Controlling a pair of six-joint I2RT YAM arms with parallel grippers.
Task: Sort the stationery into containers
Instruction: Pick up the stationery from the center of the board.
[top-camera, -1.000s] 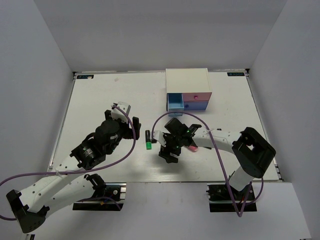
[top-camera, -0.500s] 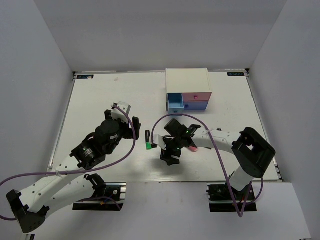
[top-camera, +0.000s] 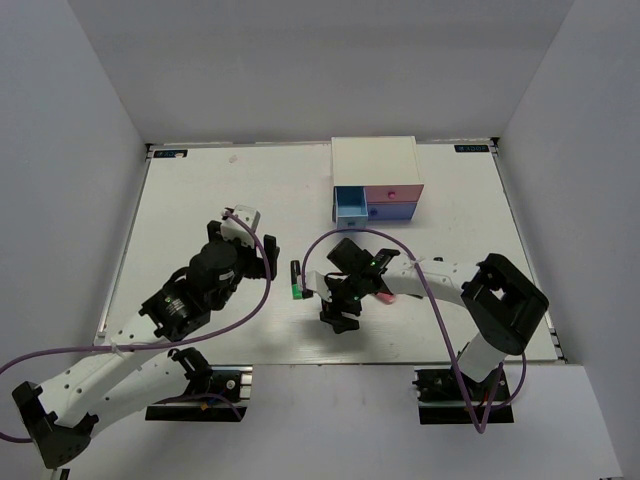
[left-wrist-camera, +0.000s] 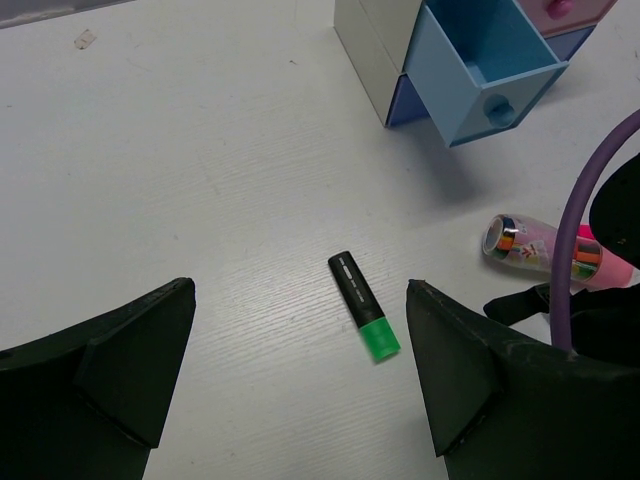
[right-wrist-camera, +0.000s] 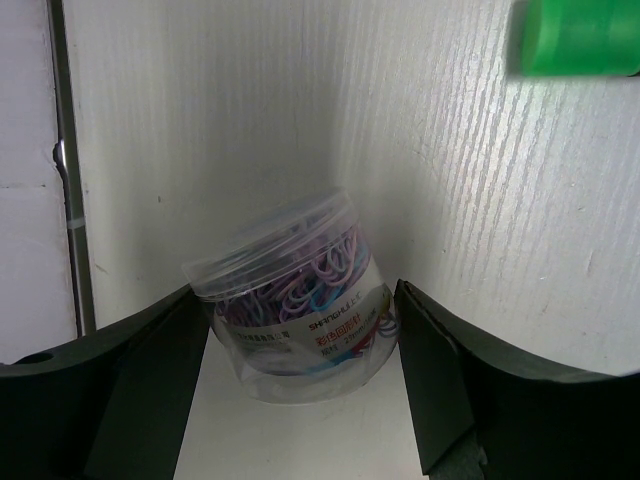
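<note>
Grip on the tub of paper clips, right gripper.
I see it tilted, clamped between both fingers; left gripper stands wide apart.

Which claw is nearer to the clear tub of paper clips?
Right. The right claw straddles the tub, one finger on each side; the left claw hangs apart, beyond the green-capped marker.

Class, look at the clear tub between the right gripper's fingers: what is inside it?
Coloured paper clips, purple, pink and blue, lie in the clear tub. Its label hides those lower down.
</note>
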